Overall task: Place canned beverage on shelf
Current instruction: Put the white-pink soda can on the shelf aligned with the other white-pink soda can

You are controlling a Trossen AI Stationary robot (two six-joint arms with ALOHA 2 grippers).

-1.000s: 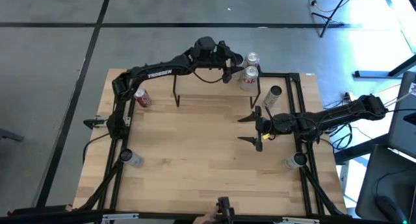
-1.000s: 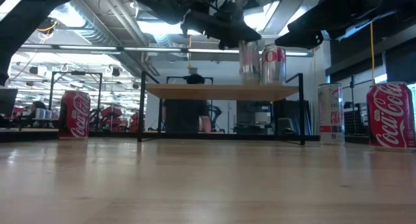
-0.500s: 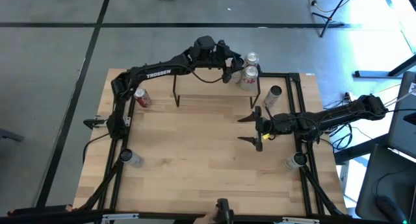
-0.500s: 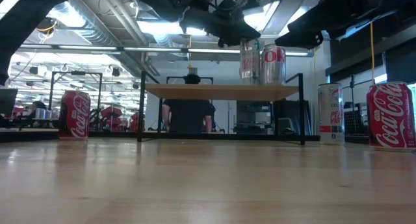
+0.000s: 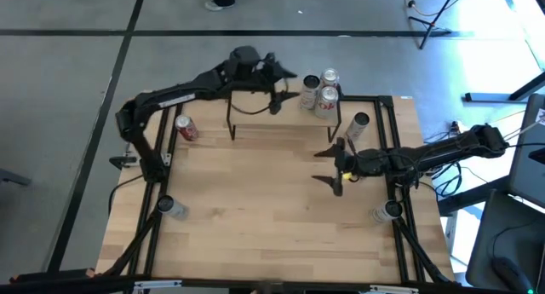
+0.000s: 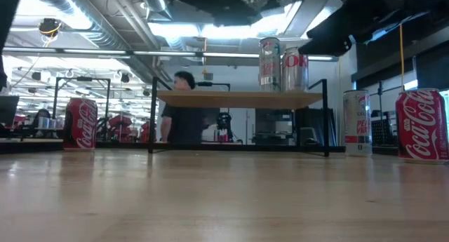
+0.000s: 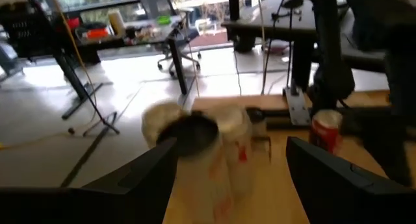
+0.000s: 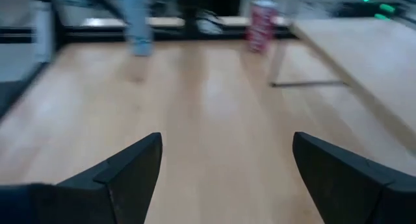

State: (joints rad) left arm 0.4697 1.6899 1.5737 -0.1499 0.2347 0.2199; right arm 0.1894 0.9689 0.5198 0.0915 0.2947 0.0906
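Observation:
The shelf [image 5: 281, 117] [image 6: 238, 98] stands on thin black legs at the table's far side. Three silver cans stand upright on its right end; the leftmost [image 5: 309, 89] [image 6: 269, 63] is nearest my left gripper. My left gripper [image 5: 285, 90] [image 7: 231, 185] is open and empty, just left of that can and apart from it. The cans show blurred ahead of its fingers in the left wrist view [image 7: 198, 149]. My right gripper [image 5: 327, 167] [image 8: 224, 178] is open and empty above the table's right middle, pointing left.
Loose cans stand on the table: a red one at far left [image 5: 186, 128] [image 6: 81, 123], a white one [image 5: 359, 123] [image 6: 356, 123] right of the shelf, a red one [image 6: 421, 126], and two near the side rails [image 5: 170, 207] [image 5: 387, 211]. A person [image 6: 184, 116] stands beyond the table.
My left gripper has drawn back from the shelf's right end toward the table's left and risen to the top edge of the low view. The silver can it stood over stays upright on the shelf, now free. The person behind the table has walked left.

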